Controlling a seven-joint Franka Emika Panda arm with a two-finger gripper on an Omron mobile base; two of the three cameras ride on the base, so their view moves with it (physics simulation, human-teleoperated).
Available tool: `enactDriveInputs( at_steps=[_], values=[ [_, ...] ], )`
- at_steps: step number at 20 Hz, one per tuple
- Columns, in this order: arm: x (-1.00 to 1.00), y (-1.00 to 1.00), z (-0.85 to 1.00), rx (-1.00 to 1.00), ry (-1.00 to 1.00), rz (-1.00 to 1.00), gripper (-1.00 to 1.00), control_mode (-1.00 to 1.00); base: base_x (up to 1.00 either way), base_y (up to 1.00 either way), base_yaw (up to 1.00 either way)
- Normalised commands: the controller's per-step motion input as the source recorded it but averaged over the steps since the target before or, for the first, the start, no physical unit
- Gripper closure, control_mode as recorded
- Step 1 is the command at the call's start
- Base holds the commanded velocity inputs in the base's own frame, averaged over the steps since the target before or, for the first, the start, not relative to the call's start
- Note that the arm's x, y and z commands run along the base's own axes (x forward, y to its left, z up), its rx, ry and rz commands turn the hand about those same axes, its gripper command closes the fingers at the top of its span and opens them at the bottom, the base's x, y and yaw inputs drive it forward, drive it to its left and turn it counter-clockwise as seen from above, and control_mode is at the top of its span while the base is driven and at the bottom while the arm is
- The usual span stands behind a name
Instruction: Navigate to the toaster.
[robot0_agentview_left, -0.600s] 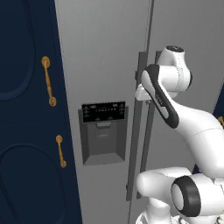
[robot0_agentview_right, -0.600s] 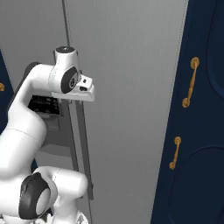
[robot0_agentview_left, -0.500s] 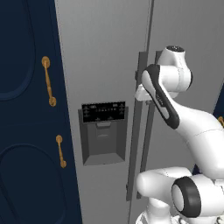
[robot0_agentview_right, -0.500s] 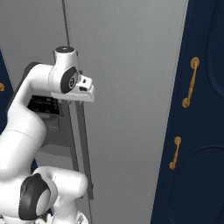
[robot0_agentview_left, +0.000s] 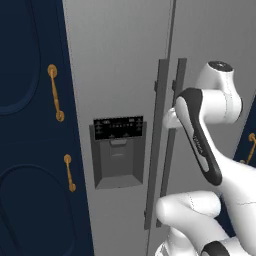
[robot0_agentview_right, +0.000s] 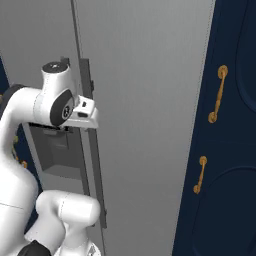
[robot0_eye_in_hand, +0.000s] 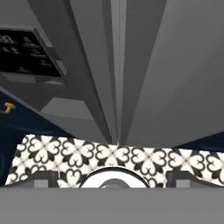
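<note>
The left base view shows the tall grey two-door refrigerator (robot0_agentview_left: 120, 75) with its recessed dispenser with a black control panel (robot0_agentview_left: 118, 152) set in the left door. The right base view shows that dispenser (robot0_agentview_right: 60, 155) partly behind the white robot arm (robot0_agentview_right: 35, 107). Two dark vertical door handles (robot0_agentview_left: 167, 140) run side by side along the seam between the doors.

The hand view looks down the refrigerator front to a floor of black-and-white patterned tiles (robot0_eye_in_hand: 131, 159), which appears in neither base view. The gripper (robot0_eye_in_hand: 112, 179) shows as two dark finger tips (robot0_eye_in_hand: 41, 178) near the bottom edge, well apart, with nothing held between them.

Navy blue cabinet doors (robot0_agentview_left: 30, 150) flank the refrigerator on both sides. Brass bar handles: two on the left cabinet (robot0_agentview_left: 56, 92), two on the right cabinet (robot0_agentview_right: 217, 95).

The toaster's position cannot be determined here.
</note>
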Motion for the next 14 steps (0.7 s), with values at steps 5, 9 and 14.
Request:
enactDriveInputs(
  at_steps=[5, 9, 14],
  values=[
    [-0.35, 0.05, 0.0, 0.0, -0.03, 0.0, -1.0, -1.0, 0.0, 0.0, 0.0],
    [0.0, 0.0, 0.0, 0.0, 0.0, 0.0, -1.0, 1.0, -0.31, 0.0, 0.01],
    [0.0, 0.0, 0.0, 0.0, 0.0, 0.0, -1.0, 1.0, -0.73, 0.01, 0.19]
  ],
)
